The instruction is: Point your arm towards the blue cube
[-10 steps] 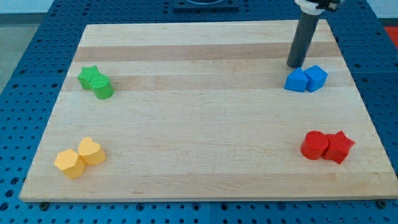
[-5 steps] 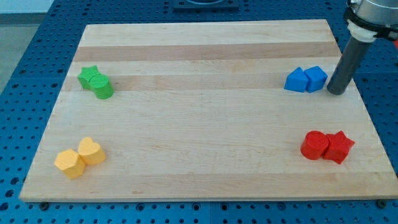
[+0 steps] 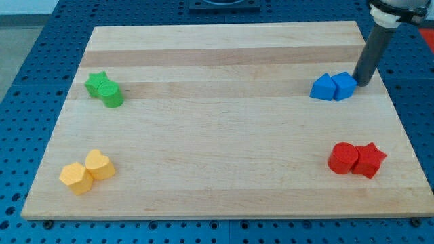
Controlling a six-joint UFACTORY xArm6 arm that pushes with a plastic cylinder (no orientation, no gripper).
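The board [image 3: 224, 135] is pale wood with visible lengthwise grain and a smooth, matt finish. The blue cube [image 3: 344, 85] and the red cylinder [image 3: 342, 158] look like smooth, matt plastic. The rod ending in my tip [image 3: 361, 85] is dark and matt.

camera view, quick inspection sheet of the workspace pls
surface: wooden board on a blue perforated table.
job's things: blue cube at the view's right, touching a second blue block on its left.
clutter: two green blocks upper left, two yellow blocks lower left, two red blocks lower right.
hand: none; my tip sits just right of the blue cube, at or near contact.
cables: nothing seen.
surroundings: a dark fixture at the view's top.
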